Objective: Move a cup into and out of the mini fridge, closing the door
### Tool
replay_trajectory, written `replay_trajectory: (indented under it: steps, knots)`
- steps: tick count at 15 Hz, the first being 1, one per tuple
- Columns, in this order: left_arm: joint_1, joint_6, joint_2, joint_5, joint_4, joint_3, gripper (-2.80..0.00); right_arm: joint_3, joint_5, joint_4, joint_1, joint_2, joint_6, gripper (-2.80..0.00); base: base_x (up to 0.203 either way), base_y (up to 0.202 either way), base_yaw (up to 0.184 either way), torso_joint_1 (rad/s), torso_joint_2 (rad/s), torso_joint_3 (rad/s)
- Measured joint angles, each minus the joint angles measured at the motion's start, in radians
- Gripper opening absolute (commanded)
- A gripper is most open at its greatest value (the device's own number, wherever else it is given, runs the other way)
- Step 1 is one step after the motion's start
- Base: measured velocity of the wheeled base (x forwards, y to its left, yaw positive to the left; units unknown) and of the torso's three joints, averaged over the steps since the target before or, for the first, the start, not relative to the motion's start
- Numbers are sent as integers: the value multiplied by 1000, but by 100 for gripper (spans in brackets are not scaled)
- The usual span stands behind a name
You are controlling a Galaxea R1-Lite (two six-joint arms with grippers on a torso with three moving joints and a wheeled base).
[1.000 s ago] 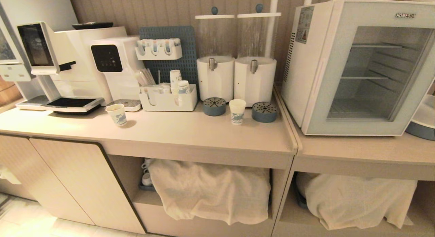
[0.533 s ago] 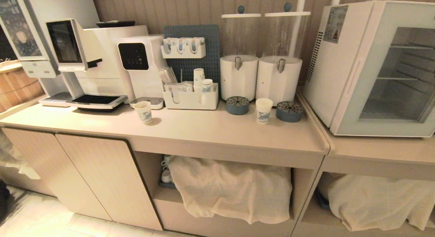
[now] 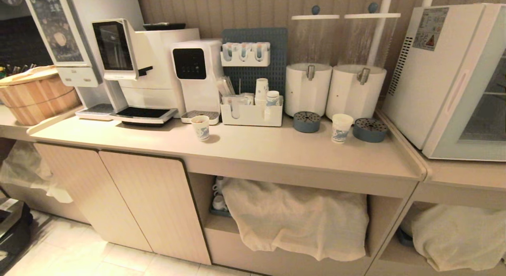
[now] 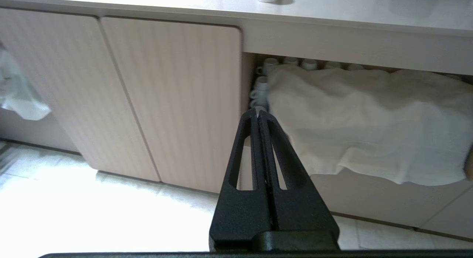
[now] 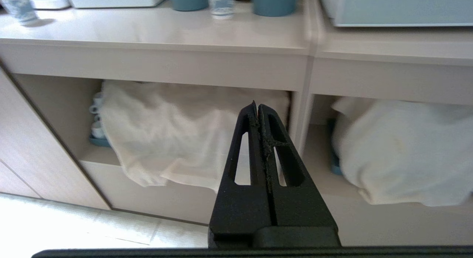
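Cup [image 3: 341,127] with the blue pattern stands upright on the pale counter [image 3: 253,149], between two round blue drip trays [image 3: 307,121] and in front of the right of the two white drink dispensers [image 3: 354,90]. Well to its left, a similar cup [image 3: 201,127] stands near the coffee machine [image 3: 142,70]. At the right edge sits the mini fridge [image 3: 446,78], its door [image 3: 474,110] closed against the body and only partly in view. Below the counter, white cloths [image 3: 300,216] drape over the open shelves. Neither arm shows from the head camera. The left gripper [image 4: 258,112] hangs low before the cabinet doors [image 4: 147,102], fingers pressed together and holding nothing. The right gripper [image 5: 257,107] points at the cloth-covered shelf, likewise pressed together and empty.
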Motion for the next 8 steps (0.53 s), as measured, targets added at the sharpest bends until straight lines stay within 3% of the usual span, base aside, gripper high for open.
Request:
replay_trajectory:
  steps: [3,8]
  knots:
    - [0,0,0,0,0,0,-280,10,0,-37,0,0,0,-280,0,207,-16,-100,282,131]
    - [0,0,0,0,-1,0,-280,12,0,-39,0,0,1,-280,-1,208,-99,-22,29,16]
